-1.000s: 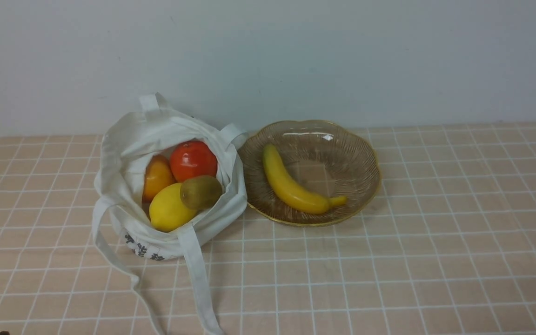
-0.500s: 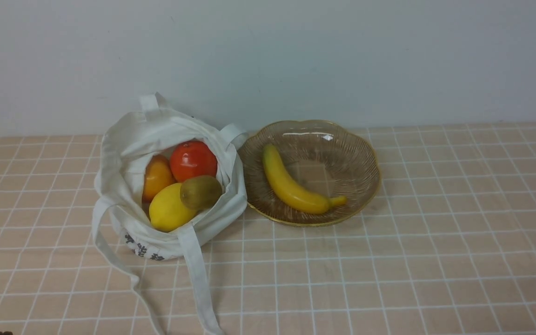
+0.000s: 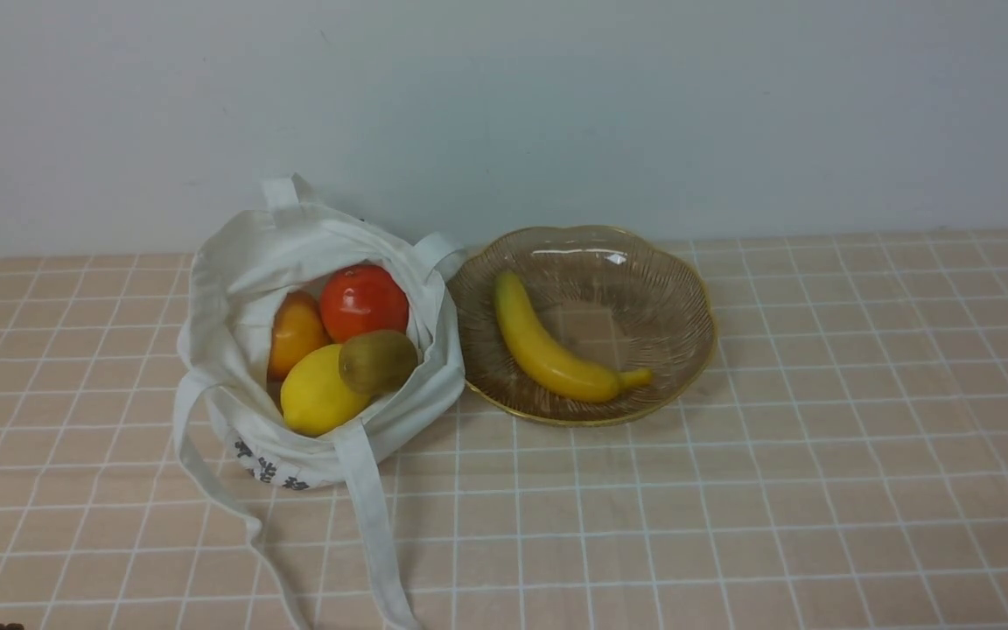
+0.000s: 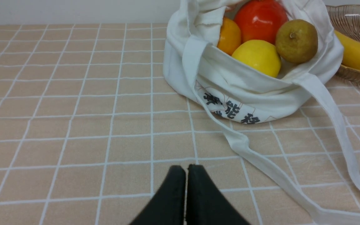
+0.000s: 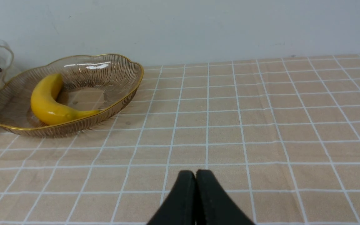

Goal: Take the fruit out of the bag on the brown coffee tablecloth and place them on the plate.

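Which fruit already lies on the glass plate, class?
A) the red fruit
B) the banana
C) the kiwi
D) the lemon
B: the banana alone lies on the plate, while the lemon, kiwi, red fruit and orange fruit sit in the bag.

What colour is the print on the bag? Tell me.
Dark navy characters on the off-white bag; left wrist view shows them best.
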